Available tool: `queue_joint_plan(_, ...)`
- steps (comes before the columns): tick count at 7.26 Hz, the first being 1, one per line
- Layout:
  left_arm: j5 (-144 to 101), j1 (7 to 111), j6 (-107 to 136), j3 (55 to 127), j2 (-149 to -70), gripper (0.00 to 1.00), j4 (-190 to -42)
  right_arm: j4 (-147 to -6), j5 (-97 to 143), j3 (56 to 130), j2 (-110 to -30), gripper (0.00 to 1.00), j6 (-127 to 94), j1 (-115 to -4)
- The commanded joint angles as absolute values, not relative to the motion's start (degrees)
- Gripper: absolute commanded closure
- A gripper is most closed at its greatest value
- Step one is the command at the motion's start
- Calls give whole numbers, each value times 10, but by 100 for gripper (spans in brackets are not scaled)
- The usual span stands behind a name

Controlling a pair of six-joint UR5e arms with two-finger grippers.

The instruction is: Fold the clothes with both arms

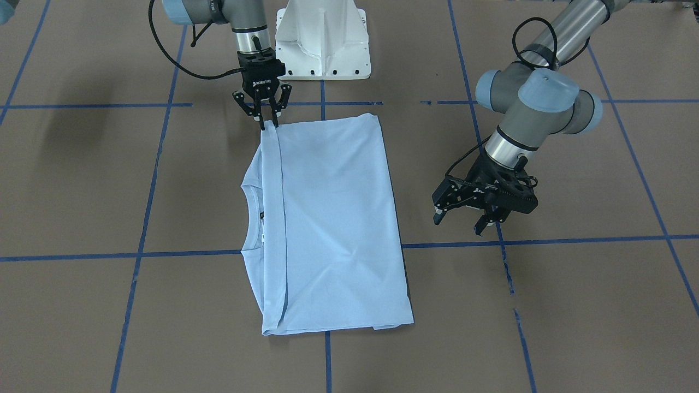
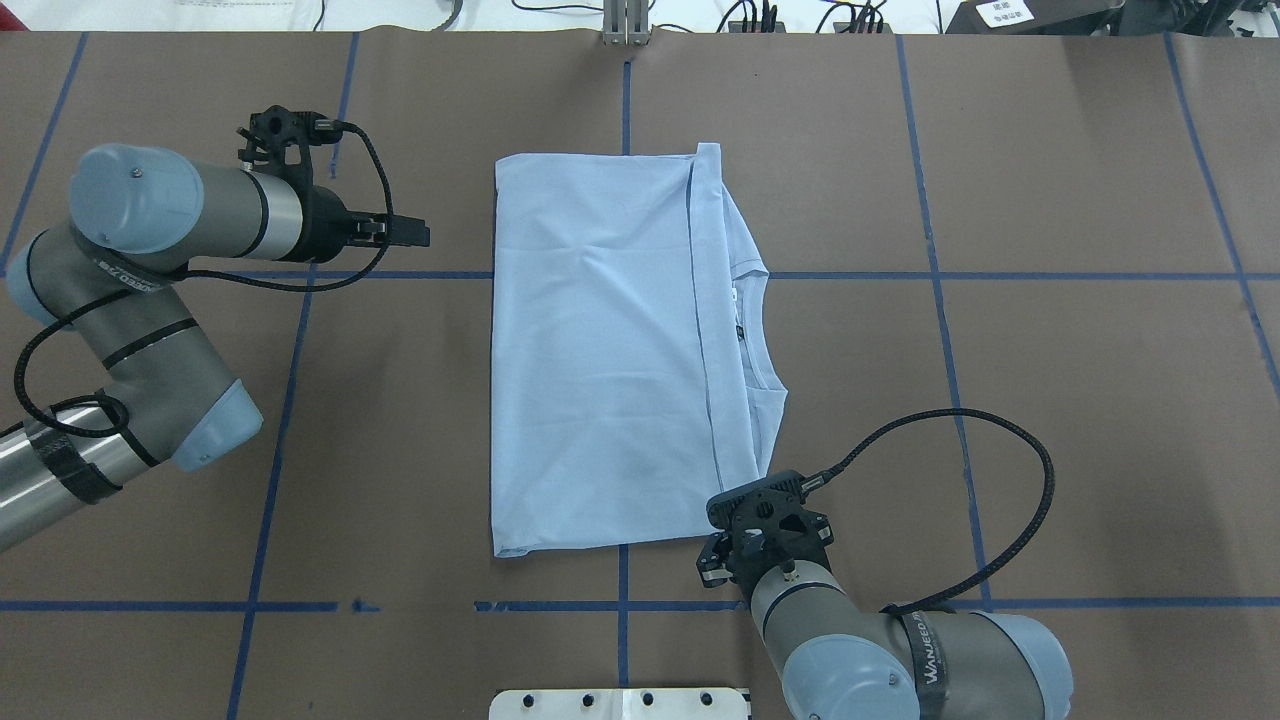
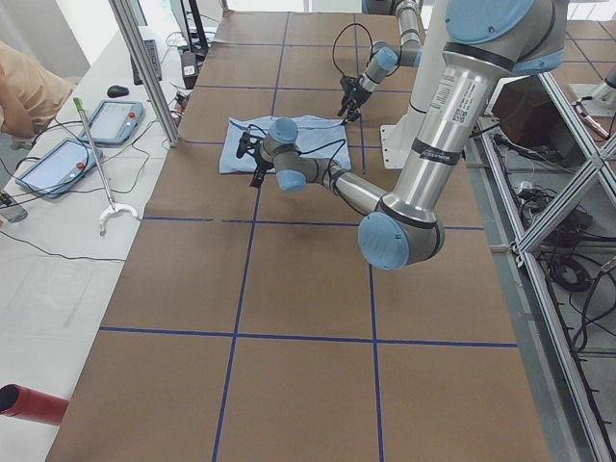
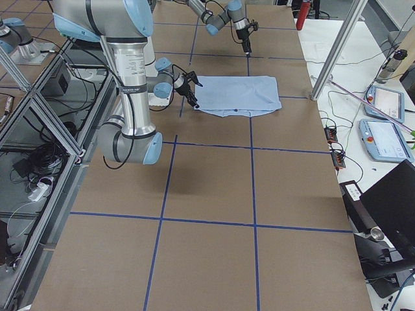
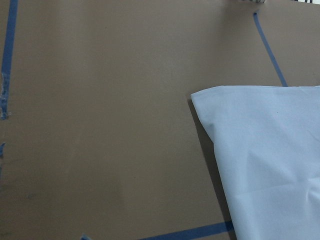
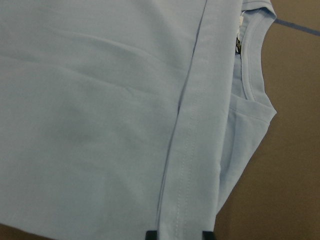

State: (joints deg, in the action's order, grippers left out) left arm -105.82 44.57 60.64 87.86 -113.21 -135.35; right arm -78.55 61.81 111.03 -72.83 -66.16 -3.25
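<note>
While the right gripper [image 1: 270,125] points down, fingers closing on the T-shirt [image 1: 333,218] hem, the left gripper [image 1: 458,225] tilts, fingers spread.

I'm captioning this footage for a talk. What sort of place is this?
Probably a robotics lab or test cell: a left arm and right arm at a table gridded with blue tape, a T-shirt laid out, and teach pendants alongside.

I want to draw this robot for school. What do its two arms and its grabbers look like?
The left arm and right arm are silver-grey tubes with rounded light blue joint caps, each trailing a looping black cable. The left gripper and right gripper are black, with two thin fingers; the right one carries white lettering.
</note>
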Motion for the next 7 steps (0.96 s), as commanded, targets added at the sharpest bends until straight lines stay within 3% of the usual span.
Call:
queue_joint_plan(1, -1059, 446, 606, 879, -1131, 0, -1354, -786, 614, 1109, -726, 75, -652, -31)
queue_joint_plan(2, -1059, 446, 606, 878, -1131, 0, -1354, -786, 612, 1109, -724, 91, -653, -30)
queue_joint_plan(3, -1058, 446, 606, 878, -1131, 0, -1354, -784, 611, 1109, -722, 100, -664, -28)
queue_joint_plan(7, -1058, 445, 606, 878, -1132, 0, -1354, -782, 620, 1136, -768, 100, -795, -50)
